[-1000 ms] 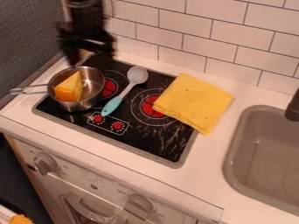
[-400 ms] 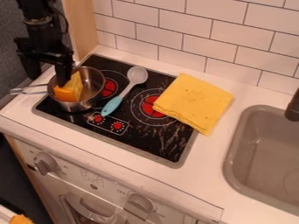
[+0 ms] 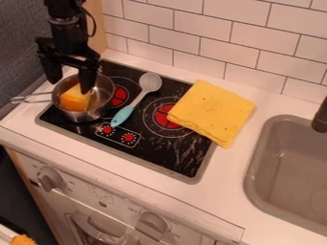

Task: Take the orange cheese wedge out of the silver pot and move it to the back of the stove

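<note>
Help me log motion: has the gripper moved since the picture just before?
Yes. Against the unmoved stovetop, the gripper has shifted rightward in the view, toward the spoon.

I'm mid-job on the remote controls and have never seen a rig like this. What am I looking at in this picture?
A fixed camera looks down at a slant on a toy kitchen. The black machine at upper left is a robot arm; its two-finger gripper hangs over a metal pot. The fingers are spread and hold nothing: one is over the pot, near the yellow-orange wedge inside. The pot sits on a black cooktop. Beside it lies a spoon with a blue handle, then a folded yellow cloth, partly on the cooktop and partly on the counter. At right is a grey sink.
</note>
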Robot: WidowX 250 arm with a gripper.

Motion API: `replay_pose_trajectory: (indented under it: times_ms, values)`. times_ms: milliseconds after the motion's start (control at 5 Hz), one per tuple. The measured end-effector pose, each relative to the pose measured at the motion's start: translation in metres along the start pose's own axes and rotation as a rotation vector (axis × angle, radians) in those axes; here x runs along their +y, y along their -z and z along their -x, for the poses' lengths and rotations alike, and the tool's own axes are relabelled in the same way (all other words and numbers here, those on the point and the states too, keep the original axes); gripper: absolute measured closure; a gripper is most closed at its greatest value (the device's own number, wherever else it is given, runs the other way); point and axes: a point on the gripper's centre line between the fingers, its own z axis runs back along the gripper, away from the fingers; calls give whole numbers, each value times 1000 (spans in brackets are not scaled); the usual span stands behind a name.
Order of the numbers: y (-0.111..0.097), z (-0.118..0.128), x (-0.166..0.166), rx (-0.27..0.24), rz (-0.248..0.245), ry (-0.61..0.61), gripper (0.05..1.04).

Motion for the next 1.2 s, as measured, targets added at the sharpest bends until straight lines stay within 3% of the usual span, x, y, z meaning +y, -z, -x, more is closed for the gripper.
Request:
replay_pose_trajectory:
  times_ms: [200, 400, 800, 1000, 1200]
  values:
    - [-18, -2, 6, -34, -33, -41, 84]
    - [-19, -6, -3, -30, -51, -27, 84]
    - [21, -9, -23, 73, -46, 3, 84]
    - [28, -9, -25, 96, -47, 16, 137]
    - [28, -9, -25, 94, -47, 10, 413]
